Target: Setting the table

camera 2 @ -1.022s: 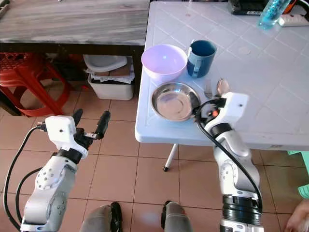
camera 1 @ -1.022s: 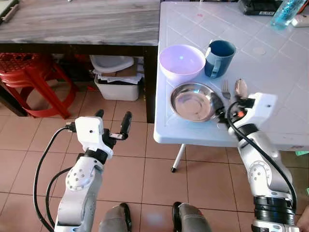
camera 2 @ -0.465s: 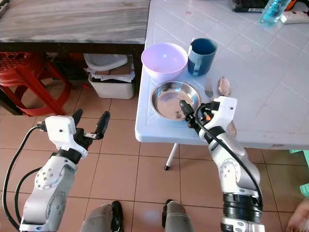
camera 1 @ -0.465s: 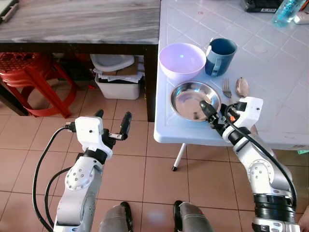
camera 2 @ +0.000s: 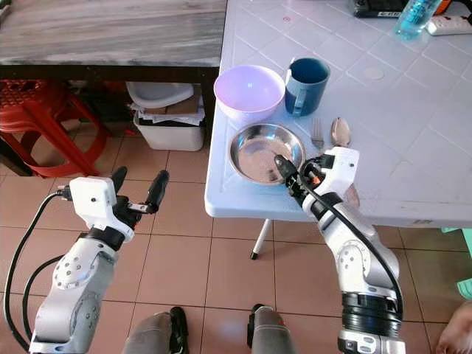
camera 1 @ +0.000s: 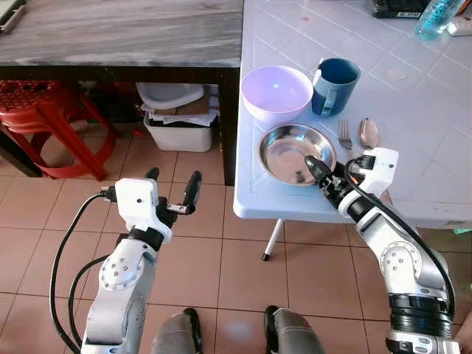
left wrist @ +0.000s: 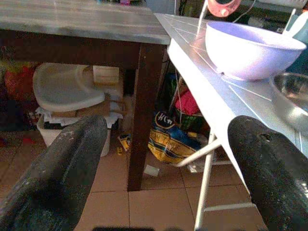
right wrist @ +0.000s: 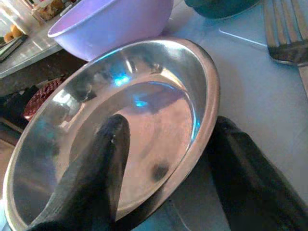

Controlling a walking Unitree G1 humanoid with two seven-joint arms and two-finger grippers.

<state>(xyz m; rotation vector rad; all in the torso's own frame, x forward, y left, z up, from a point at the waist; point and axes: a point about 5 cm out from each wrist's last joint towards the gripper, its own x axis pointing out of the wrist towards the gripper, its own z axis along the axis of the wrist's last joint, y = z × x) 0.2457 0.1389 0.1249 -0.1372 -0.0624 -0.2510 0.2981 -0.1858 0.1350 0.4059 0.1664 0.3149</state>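
A shiny steel plate (camera 1: 295, 153) lies near the front edge of the white table (camera 1: 413, 184). Behind it stand a lilac bowl (camera 1: 277, 92) and a blue mug (camera 1: 335, 77). A fork (camera 1: 344, 134) and a spoon (camera 1: 368, 133) lie to the plate's right. My right gripper (camera 1: 322, 179) is open at the plate's near right rim. In the right wrist view one finger (right wrist: 96, 178) rests inside the plate (right wrist: 120, 115) and the other (right wrist: 245, 168) sits outside the rim. My left gripper (camera 1: 172, 179) hangs open over the floor, left of the table.
A dark wooden table (camera 1: 118, 33) adjoins the white one on the left. Under it are a red stool (camera 1: 44, 110) and a white bin (camera 1: 181, 122). A blue bottle (camera 1: 435, 15) stands at the white table's far right. The white table's leg (left wrist: 204, 192) slants down to the tiled floor.
My right gripper has swung left from beside the cutlery to the plate's near rim, with one finger now over the plate. The left arm has stayed still.
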